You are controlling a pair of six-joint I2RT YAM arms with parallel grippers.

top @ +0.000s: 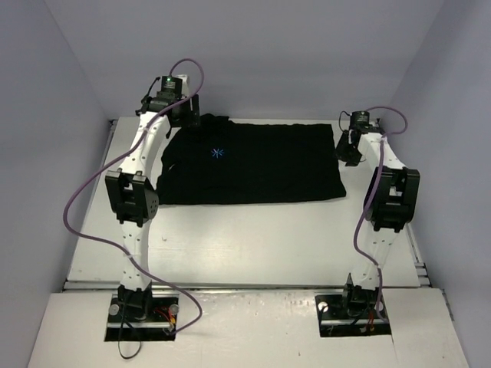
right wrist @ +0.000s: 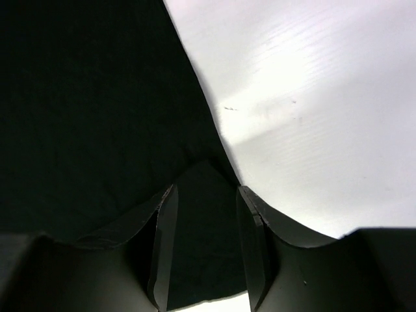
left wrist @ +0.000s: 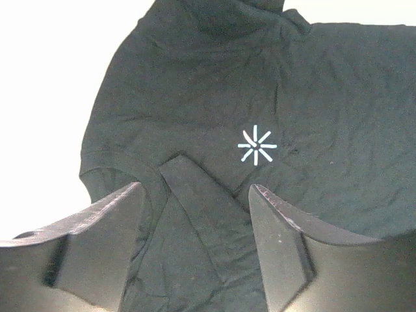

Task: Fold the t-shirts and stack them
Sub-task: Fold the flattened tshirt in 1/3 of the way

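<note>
The black t-shirt (top: pixel 261 165) lies folded lengthwise at the far middle of the white table (top: pixel 245 238), with its light-blue star logo (top: pixel 218 152) facing up. My left gripper (top: pixel 187 115) hovers over the shirt's far-left collar and sleeve end. In the left wrist view the gripper (left wrist: pixel 195 186) is open and empty above a folded-in sleeve (left wrist: pixel 201 208), with the logo (left wrist: pixel 257 145) just ahead. My right gripper (top: pixel 349 151) is at the shirt's right edge. In the right wrist view it (right wrist: pixel 206 190) is open, and the shirt's edge (right wrist: pixel 84 97) lies between the jaws.
Grey walls close in the table on the left, far and right sides. Bare white table (right wrist: pixel 312 84) lies right of the shirt's edge, and more white table (left wrist: pixel 45 78) shows left of the sleeve. Both arm bases stand at the near edge.
</note>
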